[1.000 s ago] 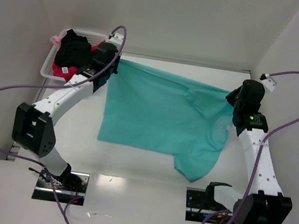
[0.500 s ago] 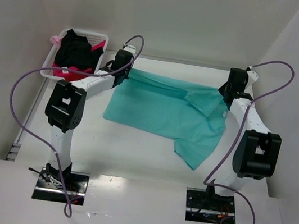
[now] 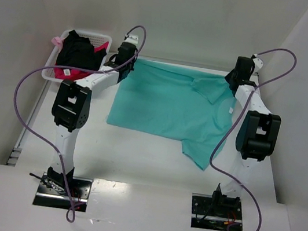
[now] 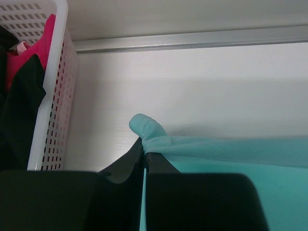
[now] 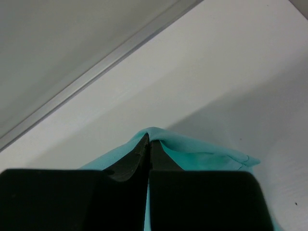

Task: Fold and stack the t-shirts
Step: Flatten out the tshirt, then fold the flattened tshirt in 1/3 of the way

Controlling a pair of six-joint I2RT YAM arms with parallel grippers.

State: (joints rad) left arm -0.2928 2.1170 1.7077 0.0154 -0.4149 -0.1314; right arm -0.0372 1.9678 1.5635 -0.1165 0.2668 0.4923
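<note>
Both arms reach further toward the back wall than a second ago, and the teal t-shirt has gone with them. Its far edge now lies close to the back of the table, and the cloth is spread flatter.

The left gripper is closed tight on the far left corner of the shirt, and a small bunch of cloth stands out above its tips. The right gripper is closed in the same way on the far right corner.

One sleeve lies folded over the body near the right side. The black t-shirt and the pink-red t-shirt wait in the white basket at the far left.

I judge the cloth to be light, soft and without stiffness. It follows a pull, but it wrinkles and sags easily. Corners and hems seem the good places to hold it, two at once.
</note>
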